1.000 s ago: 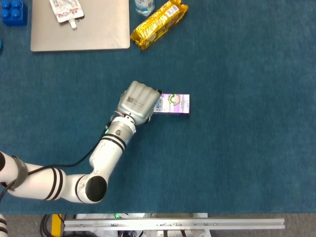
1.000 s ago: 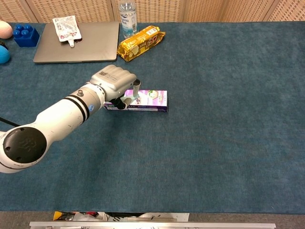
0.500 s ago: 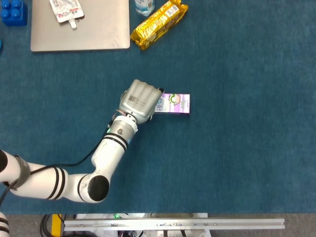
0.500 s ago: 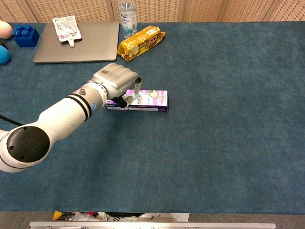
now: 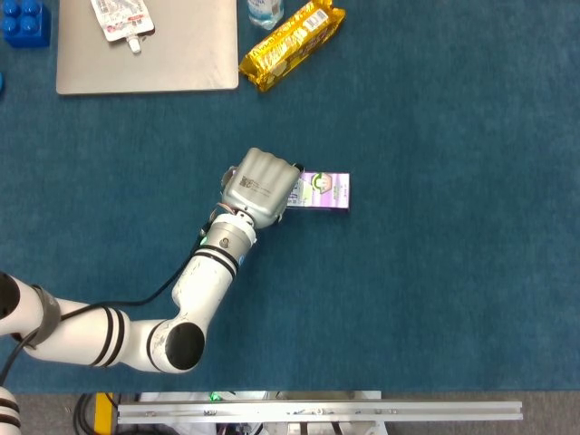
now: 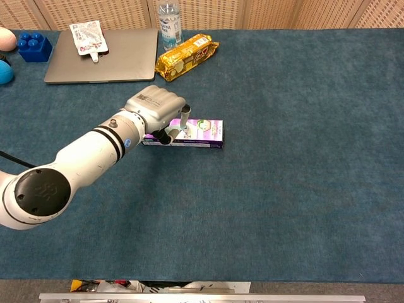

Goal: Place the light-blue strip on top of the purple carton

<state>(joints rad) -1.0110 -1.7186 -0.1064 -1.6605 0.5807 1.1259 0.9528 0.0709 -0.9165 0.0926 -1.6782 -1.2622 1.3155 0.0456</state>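
Blue table (image 6: pixel 303 189) bears purple carton (image 6: pixel 205 134), laptop (image 6: pixel 120 57), snack pack (image 6: pixel 186 57).

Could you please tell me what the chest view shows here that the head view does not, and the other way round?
Only the chest view shows the pale pink ball, the woven wall panels behind the table, and the purple carton's front side face. Only the head view shows the carton's top squarely from above. Both share the left hand over the rectangular purple carton, the gold snack packet, the grey laptop, the white pouch and the blue toy brick.
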